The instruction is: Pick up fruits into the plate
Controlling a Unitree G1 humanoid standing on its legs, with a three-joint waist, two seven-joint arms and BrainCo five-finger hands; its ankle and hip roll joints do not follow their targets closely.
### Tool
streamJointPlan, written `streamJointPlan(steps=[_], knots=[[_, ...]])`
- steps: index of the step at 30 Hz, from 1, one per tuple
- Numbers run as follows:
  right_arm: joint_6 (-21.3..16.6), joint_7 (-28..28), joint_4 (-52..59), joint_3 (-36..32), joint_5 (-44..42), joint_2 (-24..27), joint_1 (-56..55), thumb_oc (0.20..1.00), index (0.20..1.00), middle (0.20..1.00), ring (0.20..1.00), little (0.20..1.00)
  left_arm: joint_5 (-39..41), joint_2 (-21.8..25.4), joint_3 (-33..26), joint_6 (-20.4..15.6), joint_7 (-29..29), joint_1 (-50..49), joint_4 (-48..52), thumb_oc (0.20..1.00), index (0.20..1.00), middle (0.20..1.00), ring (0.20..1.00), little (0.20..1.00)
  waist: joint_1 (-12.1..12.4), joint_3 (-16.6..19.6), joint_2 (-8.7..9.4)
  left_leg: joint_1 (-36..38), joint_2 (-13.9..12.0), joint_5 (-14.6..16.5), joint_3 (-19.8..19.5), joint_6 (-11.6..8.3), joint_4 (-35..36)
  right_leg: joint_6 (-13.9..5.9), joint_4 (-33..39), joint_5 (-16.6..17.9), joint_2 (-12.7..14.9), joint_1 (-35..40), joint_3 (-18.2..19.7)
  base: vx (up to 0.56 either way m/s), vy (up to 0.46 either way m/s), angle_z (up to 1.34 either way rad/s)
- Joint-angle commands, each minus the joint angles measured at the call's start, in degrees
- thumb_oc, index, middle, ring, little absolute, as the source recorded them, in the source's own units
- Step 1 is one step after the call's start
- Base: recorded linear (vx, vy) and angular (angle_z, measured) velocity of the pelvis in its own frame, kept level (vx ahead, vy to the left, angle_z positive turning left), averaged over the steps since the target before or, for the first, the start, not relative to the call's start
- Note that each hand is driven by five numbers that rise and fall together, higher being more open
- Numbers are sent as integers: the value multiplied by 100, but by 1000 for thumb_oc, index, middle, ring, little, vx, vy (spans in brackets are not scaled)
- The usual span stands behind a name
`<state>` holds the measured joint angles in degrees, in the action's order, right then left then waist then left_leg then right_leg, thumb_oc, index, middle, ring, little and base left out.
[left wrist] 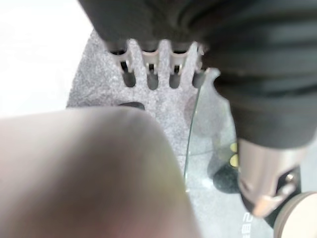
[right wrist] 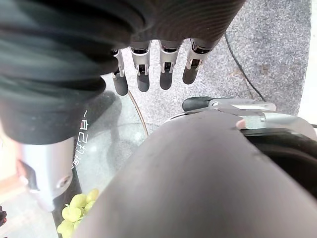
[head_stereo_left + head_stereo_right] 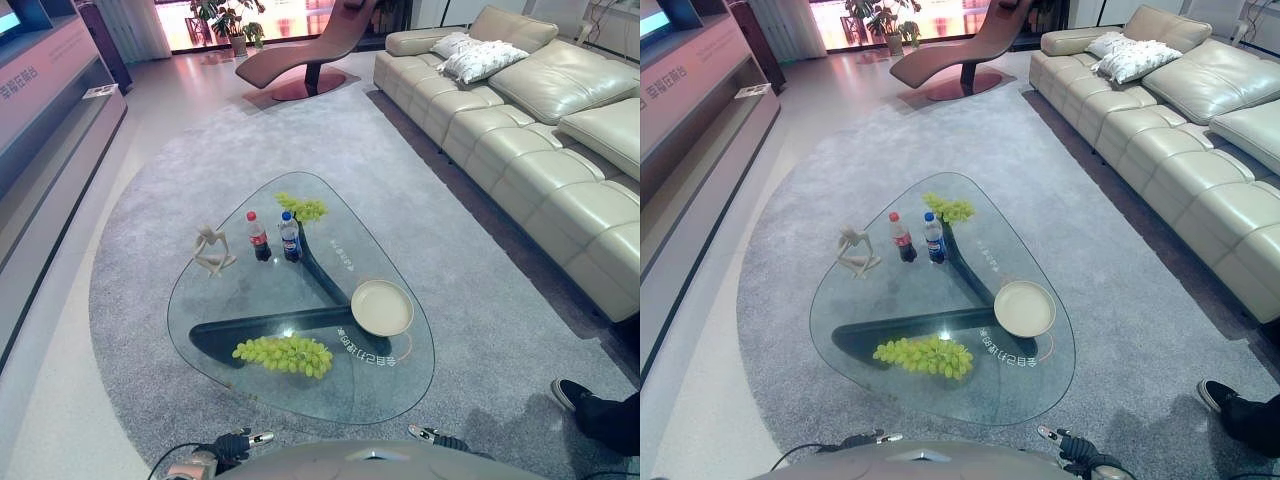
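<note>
On the tabletop [image 3: 400, 380] a big grape bunch [image 3: 285, 354] lies at the near edge, with the plate [image 3: 382, 307] just beyond and to its right. Further back two bottles [image 3: 274, 237] stand side by side, a figurine [image 3: 211, 251] to their left, a smaller grape bunch [image 3: 303, 208] behind them. A sofa [image 3: 540, 140] runs along the right, and a lounge chair [image 3: 310, 50] sits at the far end.

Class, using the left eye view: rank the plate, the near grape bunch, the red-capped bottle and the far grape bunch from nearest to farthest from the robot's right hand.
From the right hand at the table's near edge:
1. Plate, right side.
2. Near grape bunch, front left; close to the plate's distance.
3. Red-capped bottle, middle.
4. Far grape bunch, far end.
</note>
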<state>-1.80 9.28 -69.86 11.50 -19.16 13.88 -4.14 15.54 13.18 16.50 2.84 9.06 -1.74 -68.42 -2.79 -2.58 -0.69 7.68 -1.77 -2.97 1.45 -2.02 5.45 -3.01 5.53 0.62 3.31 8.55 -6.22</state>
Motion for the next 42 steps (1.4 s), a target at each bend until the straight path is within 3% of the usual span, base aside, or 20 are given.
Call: streamJointPlan(steps=[1,14,20,26,33,37,42], knots=[[-176,82,-201,13,-89,-268,479,1000,1000,1000,1000,1000,-335,-207,104,-363,-400,491,-275,1000,1000,1000,1000,1000,170,-296,40,383,91,901,261,161,-45,-283,-259,-245,243,39,75,0,0,0],[-208,108,-277,39,-90,-258,498,1000,1000,1000,1000,1000,-465,-185,32,-145,-821,541,-388,1000,1000,1000,1000,1000,152,-338,26,365,89,893,271,154,-45,-285,-262,-247,240,15,105,0,0,0],[-260,123,-298,78,-90,-223,506,1000,1000,1000,1000,1000,-1008,-156,230,-314,-1097,578,-337,1000,1000,1000,1000,1000,111,-421,-8,344,75,884,305,154,-45,-287,-299,-254,238,-46,143,16,0,-2],[-245,133,-280,134,-115,-123,591,1000,1000,1000,1000,1000,-1020,-112,416,-613,-1350,720,-158,1000,1000,1000,1000,1000,55,-550,-71,273,70,867,322,151,-66,-283,-337,-256,237,-160,213,22,16,-5],[-209,250,-122,253,-281,248,898,1000,1000,1000,1000,1000,-1678,128,914,-1122,-1970,1225,337,1000,1000,1000,1000,1000,-84,-921,-240,-41,77,786,300,135,-168,-258,-499,-243,227,-591,395,-9,61,-6],[-295,358,-51,300,-380,464,1096,1000,1000,1000,1000,1000,-2007,355,1083,-1078,-2305,1601,718,1000,1000,1000,1000,1000,-172,-1198,-336,-274,117,742,253,129,-256,-235,-638,-247,217,-876,529,-52,108,-17],[-479,480,199,411,-714,731,1391,1000,1000,1000,1000,1000,-2488,1008,1249,-891,-2658,2290,1252,1000,1000,1000,1000,1000,-256,-1690,-417,-774,180,661,173,131,-442,-188,-793,-196,155,-1377,714,-73,67,-11]])
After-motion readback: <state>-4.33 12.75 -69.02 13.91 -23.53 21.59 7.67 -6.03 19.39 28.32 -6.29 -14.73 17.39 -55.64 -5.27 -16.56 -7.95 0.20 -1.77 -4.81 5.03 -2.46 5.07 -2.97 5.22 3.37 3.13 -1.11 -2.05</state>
